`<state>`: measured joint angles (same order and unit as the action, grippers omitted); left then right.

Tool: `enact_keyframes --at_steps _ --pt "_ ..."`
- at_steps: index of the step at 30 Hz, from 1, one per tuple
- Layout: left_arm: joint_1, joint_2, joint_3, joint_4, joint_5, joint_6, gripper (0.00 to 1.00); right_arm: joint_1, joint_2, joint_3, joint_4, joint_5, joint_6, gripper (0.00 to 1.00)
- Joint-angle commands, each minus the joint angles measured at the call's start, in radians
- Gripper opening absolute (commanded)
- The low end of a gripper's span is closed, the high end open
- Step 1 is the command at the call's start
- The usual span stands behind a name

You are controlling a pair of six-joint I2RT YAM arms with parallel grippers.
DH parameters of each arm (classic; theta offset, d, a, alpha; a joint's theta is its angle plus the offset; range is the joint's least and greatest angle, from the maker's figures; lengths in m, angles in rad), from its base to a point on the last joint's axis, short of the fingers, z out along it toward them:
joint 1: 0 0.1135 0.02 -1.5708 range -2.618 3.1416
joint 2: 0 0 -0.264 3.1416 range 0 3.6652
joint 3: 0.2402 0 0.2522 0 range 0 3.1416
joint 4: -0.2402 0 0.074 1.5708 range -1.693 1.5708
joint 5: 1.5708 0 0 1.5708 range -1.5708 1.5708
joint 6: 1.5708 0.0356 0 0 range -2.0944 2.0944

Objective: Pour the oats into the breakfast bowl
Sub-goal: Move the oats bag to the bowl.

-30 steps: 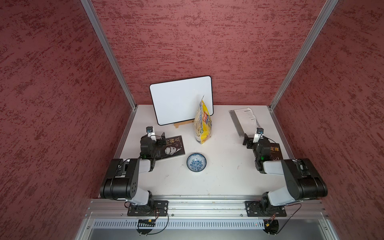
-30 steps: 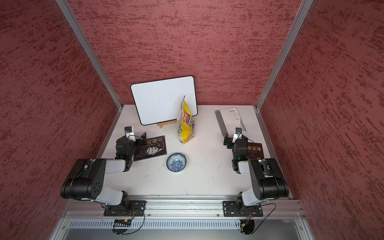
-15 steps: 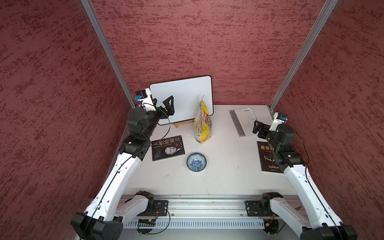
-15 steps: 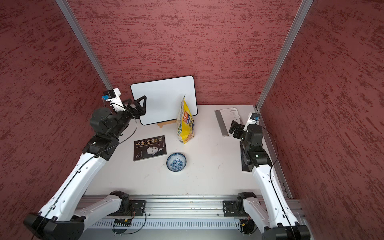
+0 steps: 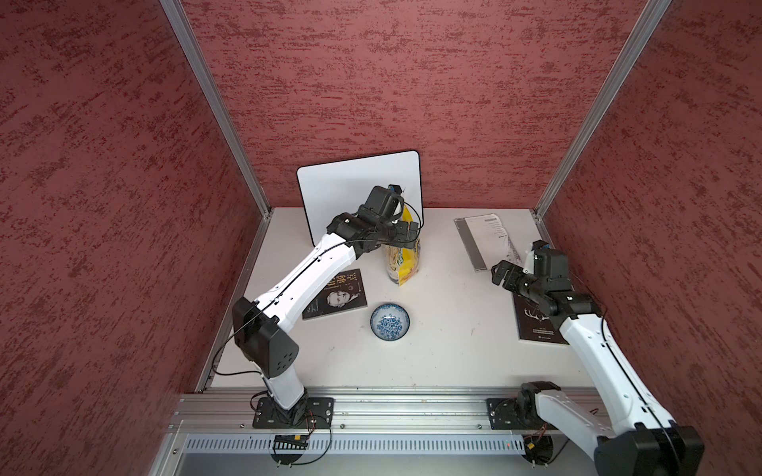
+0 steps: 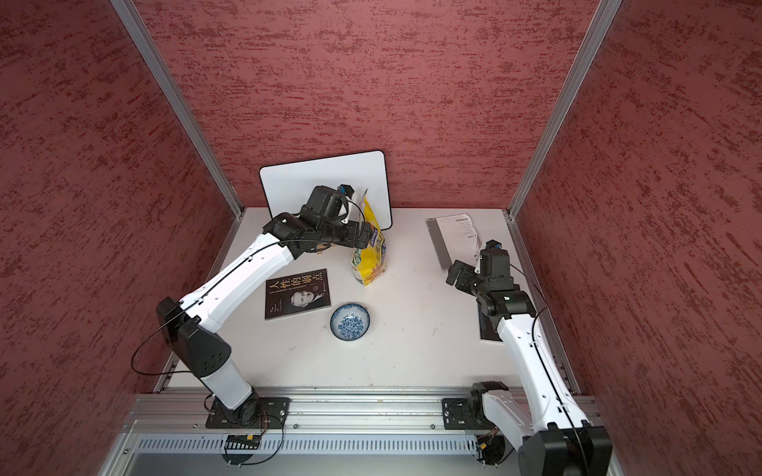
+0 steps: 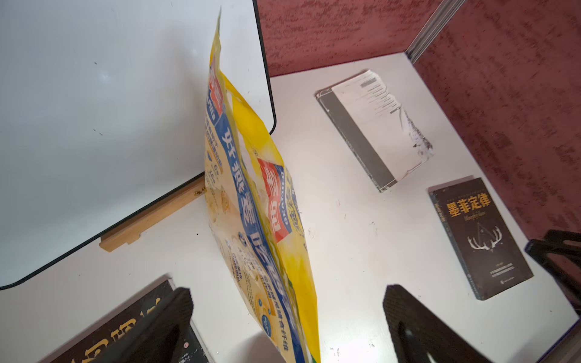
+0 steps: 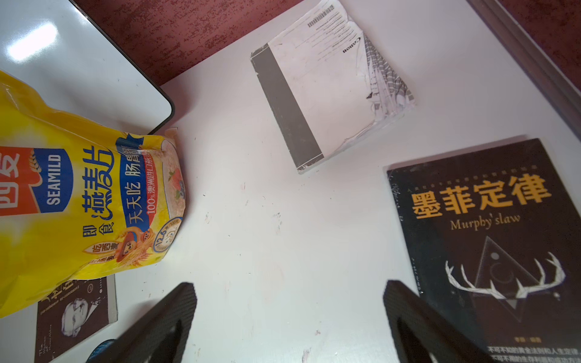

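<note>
The oats are inside a yellow SEAMILD pouch [image 5: 402,263] [image 6: 371,257] standing upright in front of the whiteboard; no flakes show. My left gripper [image 5: 406,230] [image 6: 365,237] is open at the pouch's upper part. In the left wrist view the pouch [image 7: 251,195] runs between the fingers of the left gripper [image 7: 287,290] with a gap on each side. The breakfast bowl [image 5: 389,322] [image 6: 349,322], white with a blue pattern, sits empty nearer the front than the pouch. My right gripper [image 5: 501,274] [image 8: 290,286] hangs open over bare table, right of the pouch [image 8: 78,204].
A whiteboard [image 5: 358,185] leans on a wooden stand at the back. A black book with a face [image 5: 342,294] lies left of the bowl. A dark antler-cover book [image 8: 484,239] lies under the right arm, and a white manual [image 5: 486,239] at the back right. Red walls enclose three sides.
Both arms have unfolded from their low rest poses. The left arm swung across to the pouch and now straddles it. The right arm has lifted and stayed over the right side.
</note>
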<state>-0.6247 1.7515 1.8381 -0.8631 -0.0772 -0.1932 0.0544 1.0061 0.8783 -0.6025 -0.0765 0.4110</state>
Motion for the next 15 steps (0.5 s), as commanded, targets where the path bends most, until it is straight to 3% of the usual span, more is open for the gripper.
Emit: enact_keyframes --at_steps 1,8,15 --pt "-0.009 0.070 0.098 -0.137 -0.074 0.039 0.92 -0.002 -0.020 0.020 -0.004 -0.021 0.029 0.99" --pt "-0.022 0.150 0.174 -0.182 -0.094 0.052 0.42 -0.002 -0.027 0.015 0.007 -0.030 0.042 0.99" --pt "-0.027 0.149 0.171 -0.178 -0.097 0.052 0.07 -0.002 -0.022 0.020 0.006 -0.039 0.046 0.99"
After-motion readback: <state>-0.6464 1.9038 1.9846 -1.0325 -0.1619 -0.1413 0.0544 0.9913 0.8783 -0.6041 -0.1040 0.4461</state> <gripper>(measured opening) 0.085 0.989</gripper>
